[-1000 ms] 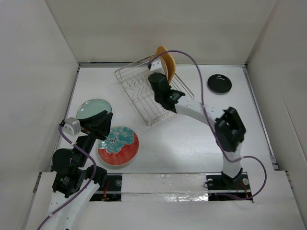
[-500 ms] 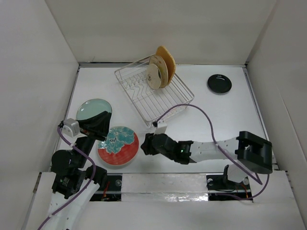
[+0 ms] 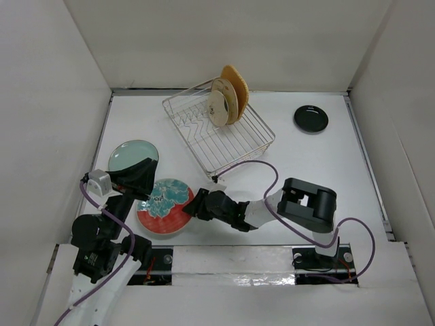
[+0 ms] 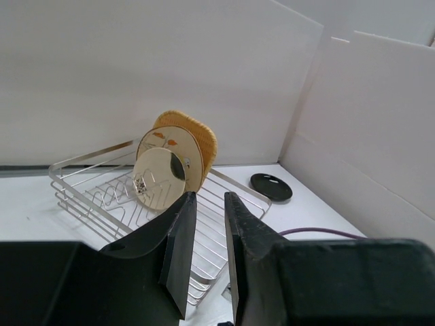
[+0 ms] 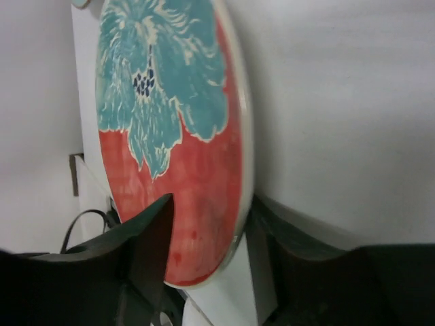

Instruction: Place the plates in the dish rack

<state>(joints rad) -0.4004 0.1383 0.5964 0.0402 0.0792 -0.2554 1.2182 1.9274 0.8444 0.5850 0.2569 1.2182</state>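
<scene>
The silver wire dish rack (image 3: 234, 146) (image 4: 81, 161) holds three upright plates: a wooden one (image 3: 238, 87) (image 4: 202, 132), a beige speckled one (image 4: 170, 139) and a small cream one (image 3: 217, 109) (image 4: 160, 180). A red plate with teal flowers (image 3: 166, 207) (image 5: 177, 136) lies flat at the front left, and a pale teal plate (image 3: 129, 153) lies behind it. A small black plate (image 3: 310, 119) (image 4: 270, 185) sits at the back right. My right gripper (image 3: 193, 204) (image 5: 211, 217) stands open astride the red plate's right rim. My left gripper (image 3: 151, 163) (image 4: 210, 197) hovers over the teal plate, narrowly open and empty.
White walls enclose the table on three sides. The right arm's purple cable (image 3: 268, 173) (image 4: 319, 232) loops over the table just in front of the rack. The right arm's elbow (image 3: 309, 204) is folded low at the front right.
My right arm has left the rack, with the small cream plate standing there, and swung down to the red plate, jaws closing round its rim. The left arm has barely moved.
</scene>
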